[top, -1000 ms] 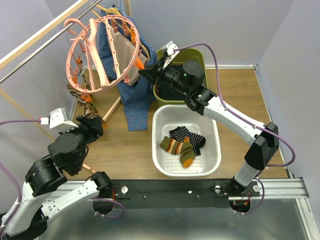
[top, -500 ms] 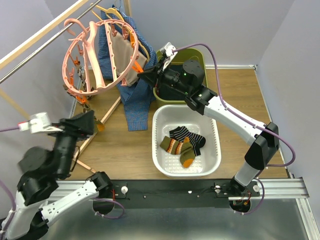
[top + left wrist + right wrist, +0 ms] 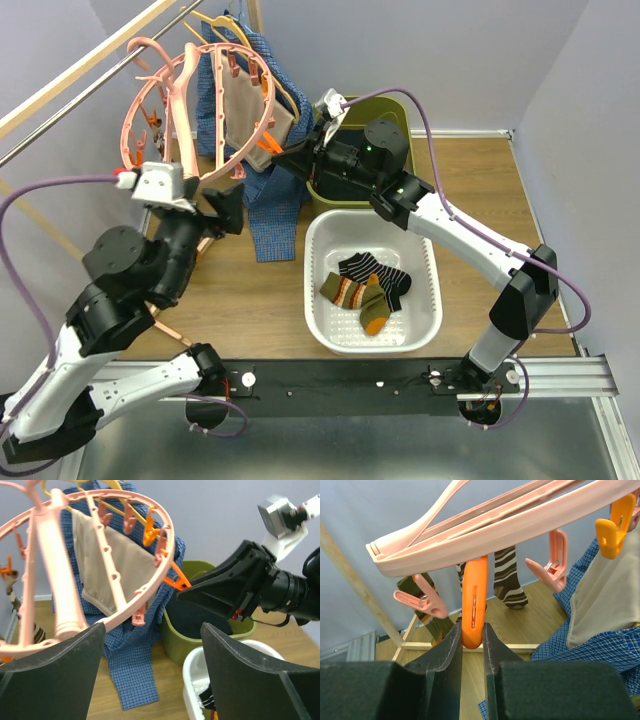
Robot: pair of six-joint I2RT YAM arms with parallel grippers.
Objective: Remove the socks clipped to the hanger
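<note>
The pink ring hanger hangs tilted from the rail at the back left. My right gripper is shut on one orange clip at the ring's near edge. A brown striped sock and an olive sock hang from clips on the far side. Several striped socks lie in the white basket. My left gripper is wide open and empty, just below the ring; its fingers frame the blue checked garment.
A blue checked garment and a beige one hang on thin hangers behind the ring. A green bin with dark clothing stands behind the basket. Wooden rack legs slant down at the left.
My left arm has risen and swung right, up under the ring. The ring has tilted further upright. My right gripper has stayed on the orange clip.
</note>
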